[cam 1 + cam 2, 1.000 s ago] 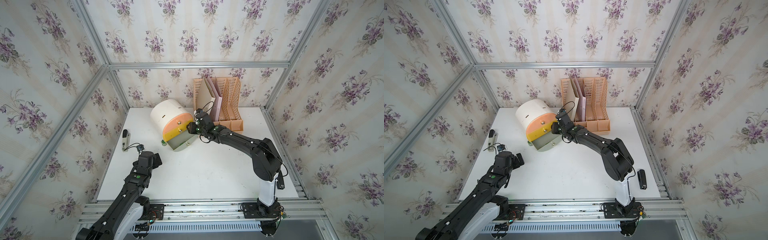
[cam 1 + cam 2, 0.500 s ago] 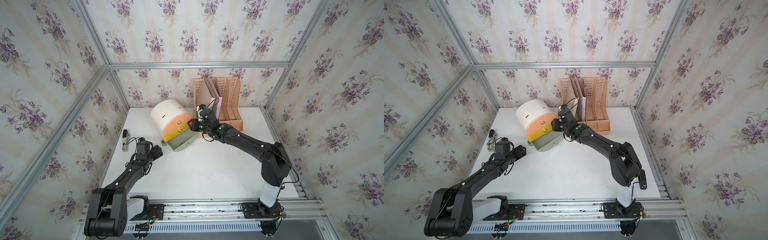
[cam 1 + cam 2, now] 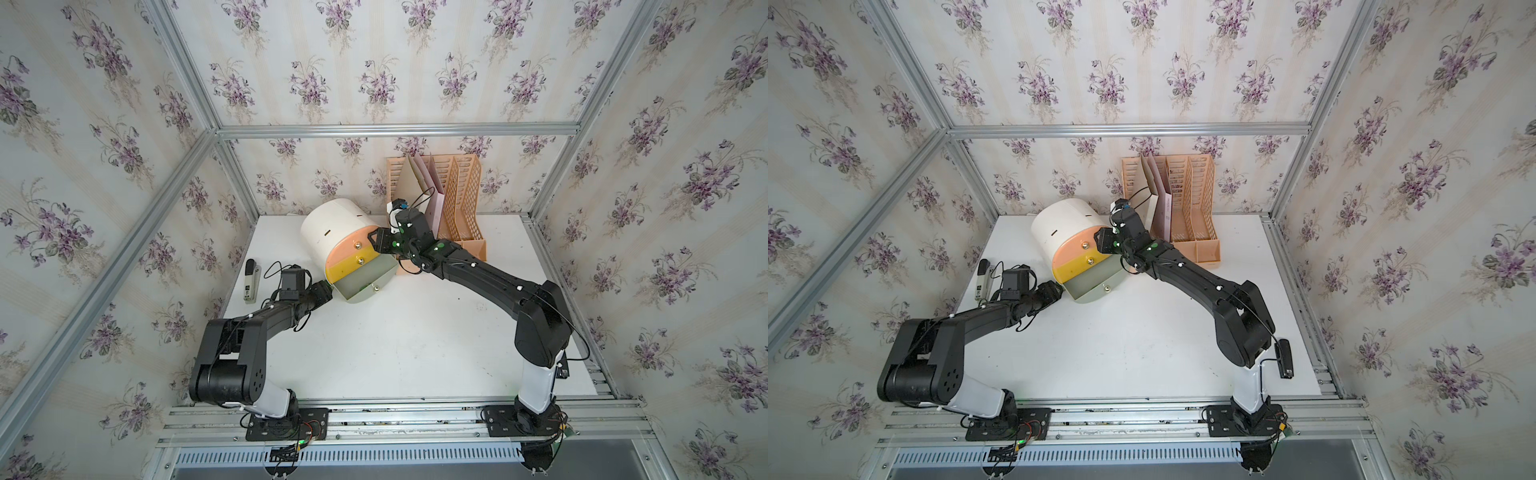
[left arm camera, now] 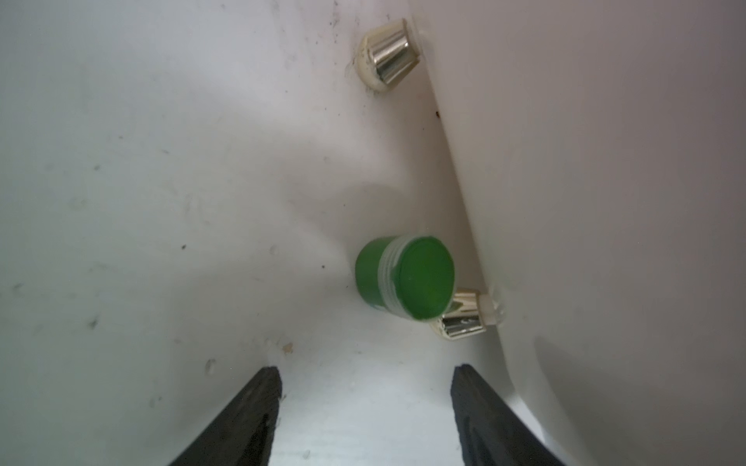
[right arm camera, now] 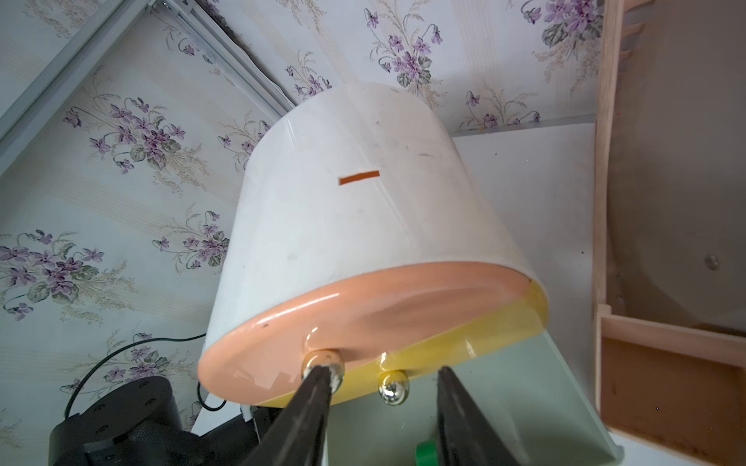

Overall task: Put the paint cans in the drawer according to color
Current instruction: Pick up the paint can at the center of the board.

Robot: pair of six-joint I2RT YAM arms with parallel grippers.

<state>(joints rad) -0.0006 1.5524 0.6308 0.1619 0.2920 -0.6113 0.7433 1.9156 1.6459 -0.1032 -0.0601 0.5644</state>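
Advanced to drawer: left pincer, closing; green paint can on side; right pincer released.

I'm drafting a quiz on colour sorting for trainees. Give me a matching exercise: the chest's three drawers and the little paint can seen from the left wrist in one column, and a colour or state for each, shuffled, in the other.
Things:
1. top drawer front
2. middle drawer front
3. bottom drawer
4. paint can

Colours or states:
A. bright green
B. yellow
C. peach-pink
D. grey-green, pulled out

Pairs: 1-C, 2-B, 3-D, 4-A
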